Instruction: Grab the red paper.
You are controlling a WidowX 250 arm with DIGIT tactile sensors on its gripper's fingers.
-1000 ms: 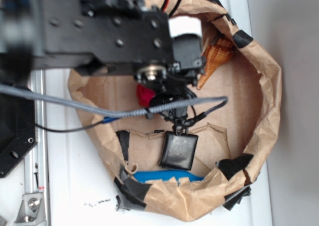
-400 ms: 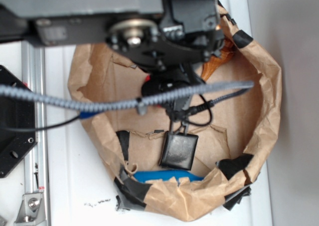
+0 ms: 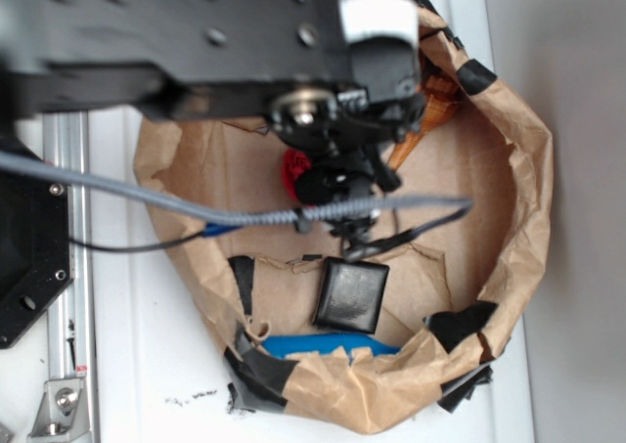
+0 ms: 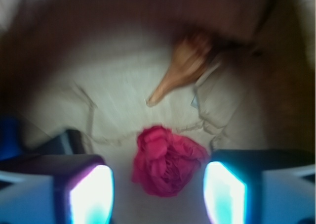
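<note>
Wrist view: gripper (image 4: 157,192) jaws apart, one pad at lower left, other at lower right. Red paper (image 4: 167,160) sits between them at lower centre, on brown paper lining (image 4: 123,80), not visibly touched by either pad. Orange-brown cone (image 4: 180,68) upper centre, tip pointing down-left toward wad. View blurred. Exterior view: arm covers upper half; red paper (image 3: 290,172) only a sliver under it. Black square pad (image 3: 350,295) lower centre, apart from wad.
</note>
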